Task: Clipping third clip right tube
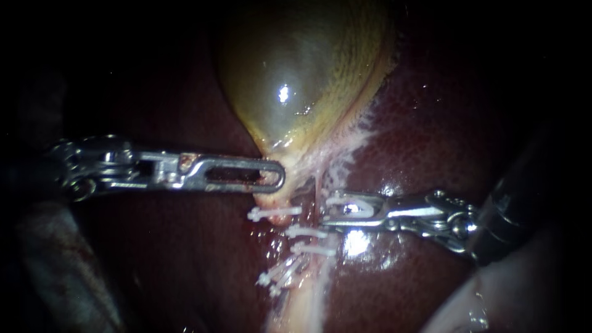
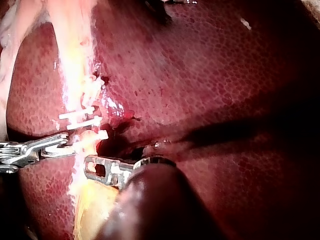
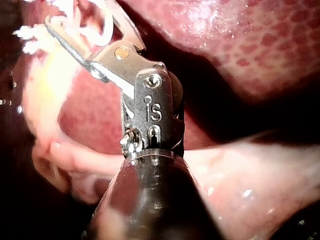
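The yellow-green gallbladder (image 1: pixel 302 74) narrows to a neck, and my left instrument (image 1: pixel 276 179) is shut on that neck from the left. Below the neck run pale tubes carrying several white clips (image 1: pixel 306 233). My right instrument (image 1: pixel 327 206) comes in from the right. Its jaws stand apart with a white clip (image 1: pixel 345 203) seated between them, their tips at the right tube (image 1: pixel 317 188) just above the clips. The right wrist view shows the same clip (image 3: pixel 107 30) curving between the spread jaws of my right instrument (image 3: pixel 80 17). In the left wrist view, my left instrument (image 2: pixel 92 167) holds yellowish tissue.
Dark red liver (image 1: pixel 431 123) surrounds the gallbladder and tubes on both sides. A separate white clip (image 1: pixel 274 213) sits on the stump under the left jaws, and more clips (image 1: pixel 277 274) lie lower. Pale tissue (image 1: pixel 481 302) fills the lower right corner.
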Action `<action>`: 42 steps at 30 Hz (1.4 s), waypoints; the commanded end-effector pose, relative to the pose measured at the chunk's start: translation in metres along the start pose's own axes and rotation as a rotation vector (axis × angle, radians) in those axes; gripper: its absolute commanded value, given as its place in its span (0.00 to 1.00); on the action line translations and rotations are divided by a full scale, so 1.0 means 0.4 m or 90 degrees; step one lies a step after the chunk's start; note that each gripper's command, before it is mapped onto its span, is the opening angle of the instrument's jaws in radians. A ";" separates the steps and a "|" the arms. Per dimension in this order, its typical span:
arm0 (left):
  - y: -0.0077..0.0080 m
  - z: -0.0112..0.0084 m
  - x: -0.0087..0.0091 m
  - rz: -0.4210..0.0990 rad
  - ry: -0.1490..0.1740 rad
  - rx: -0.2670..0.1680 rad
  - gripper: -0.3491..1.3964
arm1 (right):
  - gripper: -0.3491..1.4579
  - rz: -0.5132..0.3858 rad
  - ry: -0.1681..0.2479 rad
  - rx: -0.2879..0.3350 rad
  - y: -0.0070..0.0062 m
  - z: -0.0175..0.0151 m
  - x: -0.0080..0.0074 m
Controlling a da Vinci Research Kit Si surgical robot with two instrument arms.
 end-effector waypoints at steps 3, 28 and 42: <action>0.0003 -0.0001 -0.0001 0.000 0.000 0.000 0.00 | 0.50 0.002 -0.003 -0.001 0.0007 0.0017 -0.0005; 0.0014 -0.0003 -0.0005 0.000 0.000 0.000 0.00 | 0.45 0.013 0.000 -0.004 0.0040 0.0084 0.0024; 0.0013 -0.0004 -0.0005 0.000 0.000 0.000 0.00 | 0.40 0.019 -0.001 -0.003 0.0040 0.0079 0.0044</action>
